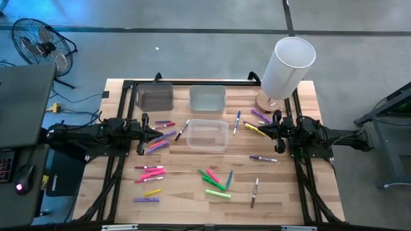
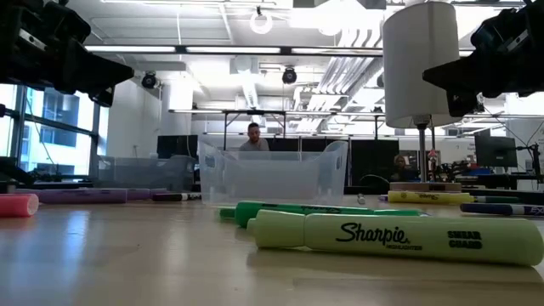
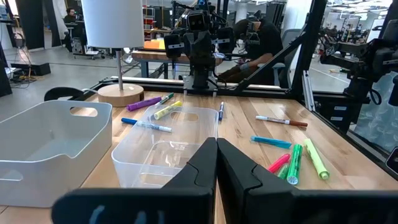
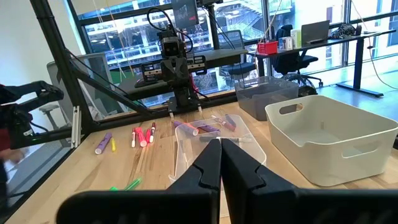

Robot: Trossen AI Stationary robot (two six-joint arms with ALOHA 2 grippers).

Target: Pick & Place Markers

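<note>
Evidently no sorting has begun: the markers [image 1: 215,179] lie scattered on the table [image 1: 308,192] around the empty clear bin [image 1: 207,135], none inside any bin. The left gripper [image 1: 142,133] and right gripper [image 1: 277,133] hover clenched and empty at either side. A lamp [image 1: 287,65] crowds the markers near the right arm

Markers [image 1: 214,181] scattered around a central bin [image 1: 207,135], two bins [image 1: 207,98] behind.

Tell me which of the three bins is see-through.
The clear bin at the table's middle, nearest the scattered markers. The wood shows through its walls and floor. The dark grey bin and the pale grey bin behind it are opaque.
</note>
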